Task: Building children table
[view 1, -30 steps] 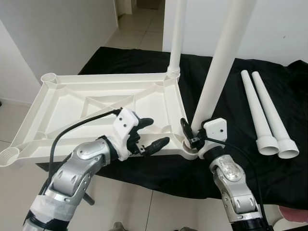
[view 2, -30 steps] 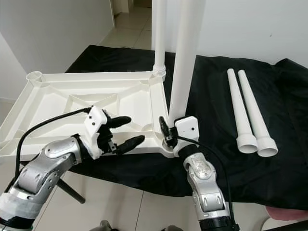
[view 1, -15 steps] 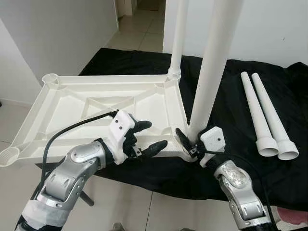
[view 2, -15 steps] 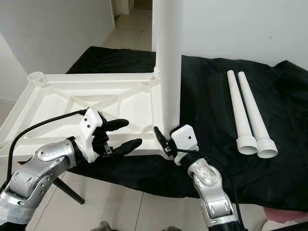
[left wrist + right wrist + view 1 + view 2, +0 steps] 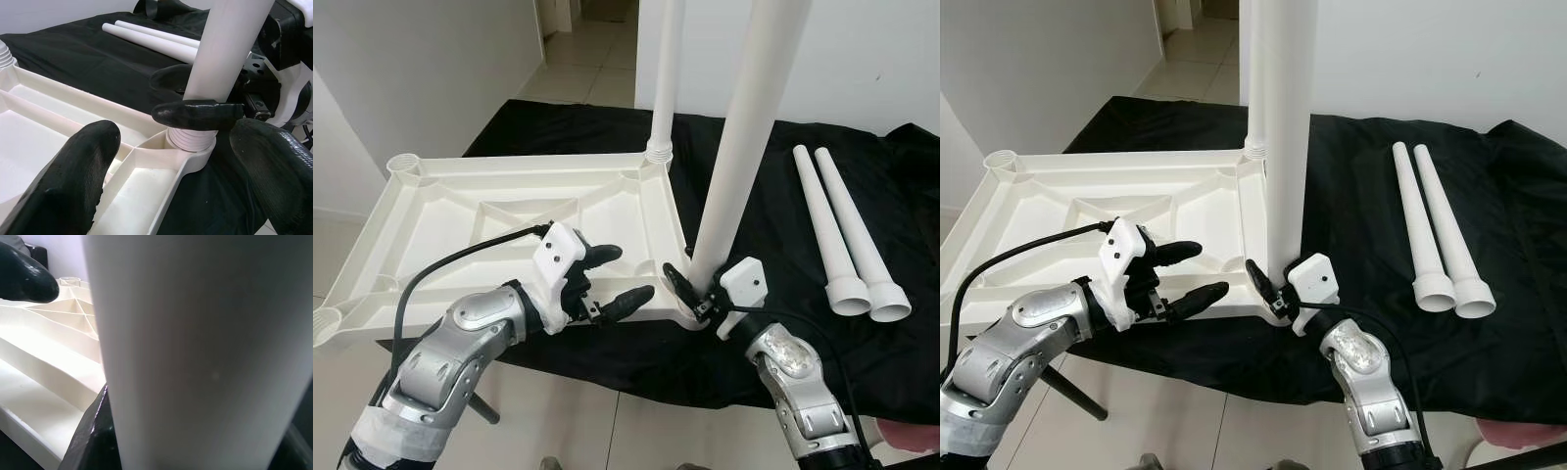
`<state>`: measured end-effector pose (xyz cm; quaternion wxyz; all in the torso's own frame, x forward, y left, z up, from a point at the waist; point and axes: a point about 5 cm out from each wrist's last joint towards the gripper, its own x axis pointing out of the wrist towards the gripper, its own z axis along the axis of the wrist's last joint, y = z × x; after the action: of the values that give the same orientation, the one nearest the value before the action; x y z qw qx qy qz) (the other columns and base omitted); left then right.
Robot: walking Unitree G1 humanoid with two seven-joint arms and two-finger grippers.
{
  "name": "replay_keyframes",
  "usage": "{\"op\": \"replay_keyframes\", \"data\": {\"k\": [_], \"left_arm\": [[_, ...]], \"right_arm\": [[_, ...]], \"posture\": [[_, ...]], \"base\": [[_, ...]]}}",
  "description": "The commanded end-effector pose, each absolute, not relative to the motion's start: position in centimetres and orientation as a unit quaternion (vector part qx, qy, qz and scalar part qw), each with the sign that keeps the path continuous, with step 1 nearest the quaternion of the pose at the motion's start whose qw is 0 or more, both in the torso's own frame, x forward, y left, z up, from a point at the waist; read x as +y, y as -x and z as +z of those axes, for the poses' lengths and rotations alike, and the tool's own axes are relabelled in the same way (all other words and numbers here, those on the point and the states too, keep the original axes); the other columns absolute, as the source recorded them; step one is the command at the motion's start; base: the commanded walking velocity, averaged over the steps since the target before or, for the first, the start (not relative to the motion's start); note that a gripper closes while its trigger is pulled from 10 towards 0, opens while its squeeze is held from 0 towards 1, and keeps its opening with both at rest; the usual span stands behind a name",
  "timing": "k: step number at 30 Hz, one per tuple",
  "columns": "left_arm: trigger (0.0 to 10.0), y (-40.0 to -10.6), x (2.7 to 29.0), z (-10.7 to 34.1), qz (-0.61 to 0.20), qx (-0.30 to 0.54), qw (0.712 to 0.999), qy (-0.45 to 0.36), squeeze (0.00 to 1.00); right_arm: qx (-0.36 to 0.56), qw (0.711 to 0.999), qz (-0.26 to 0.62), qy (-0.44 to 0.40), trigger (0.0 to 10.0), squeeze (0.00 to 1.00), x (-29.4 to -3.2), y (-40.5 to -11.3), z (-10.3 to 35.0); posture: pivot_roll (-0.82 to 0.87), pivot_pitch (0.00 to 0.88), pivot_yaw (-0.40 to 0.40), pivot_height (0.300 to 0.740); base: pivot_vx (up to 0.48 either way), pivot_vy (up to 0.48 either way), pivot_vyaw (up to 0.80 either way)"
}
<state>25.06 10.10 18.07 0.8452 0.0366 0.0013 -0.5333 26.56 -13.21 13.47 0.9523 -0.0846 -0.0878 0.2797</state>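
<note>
Two legs already stand up from the upturned table top (image 5: 499,211), which lies bottom-up across the middle and left of the frame on the black-draped desk (image 5: 773,196), its left end hanging past the desk edge. I have the right hand (image 5: 697,294) pinching the near leg (image 5: 739,147) right at its base, where the ribbed end sits in the corner socket (image 5: 191,142) at lower centre. The left hand (image 5: 612,279) hovers spread just beside that corner, touching nothing as far as I can tell.

I judge the leg as light, stiff, hollow plastic with a smooth, slippery skin; a low grip near the socket gives me the best control, since a high one would lever the whole top about. The top itself looks rigid but light, so it may slide or tip if I push sideways.

The held leg's long axis runs nearly upright, leaning slightly towards the upper right. Two spare legs (image 5: 847,230) lie flat at the right, wide ends towards me.
</note>
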Motion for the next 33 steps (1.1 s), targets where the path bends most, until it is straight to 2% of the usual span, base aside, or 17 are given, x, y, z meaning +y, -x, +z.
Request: {"op": "replay_keyframes", "data": {"k": [1,10,22,23,33], "left_arm": [[10.0,-24.8,10.1,18.1,-0.544,0.006,0.838,-0.039,0.00],[10.0,-24.7,10.3,18.2,-0.543,0.008,0.839,-0.040,0.00],[10.0,-24.9,10.5,18.3,-0.537,0.008,0.842,-0.046,0.00],[10.0,-24.9,10.5,18.3,-0.536,0.008,0.843,-0.045,0.00],[10.0,-24.8,10.3,18.2,-0.537,0.008,0.842,-0.043,0.00]], "right_arm": [[-0.025,0.958,0.278,0.061,10.0,0.00,-13.4,-26.5,11.3],[-0.015,0.956,0.287,0.060,10.0,0.00,-13.2,-26.6,11.1],[0.012,0.971,0.240,0.008,10.0,0.00,-13.4,-27.2,10.4],[0.021,0.973,0.231,-0.018,10.0,0.00,-13.3,-27.1,10.2],[0.023,0.975,0.220,-0.023,10.0,0.00,-13.4,-27.1,10.1]], "posture": [[0.01,0.058,0.033,0.740],[0.02,0.065,0.034,0.740],[0.03,0.060,0.027,0.740],[0.03,0.063,0.027,0.740],[0.02,0.063,0.019,0.740]], "base": [[0.000,0.000,0.00],[0.000,0.000,0.00],[0.000,0.000,0.00],[0.000,0.000,0.00],[0.000,0.000,0.00]]}}
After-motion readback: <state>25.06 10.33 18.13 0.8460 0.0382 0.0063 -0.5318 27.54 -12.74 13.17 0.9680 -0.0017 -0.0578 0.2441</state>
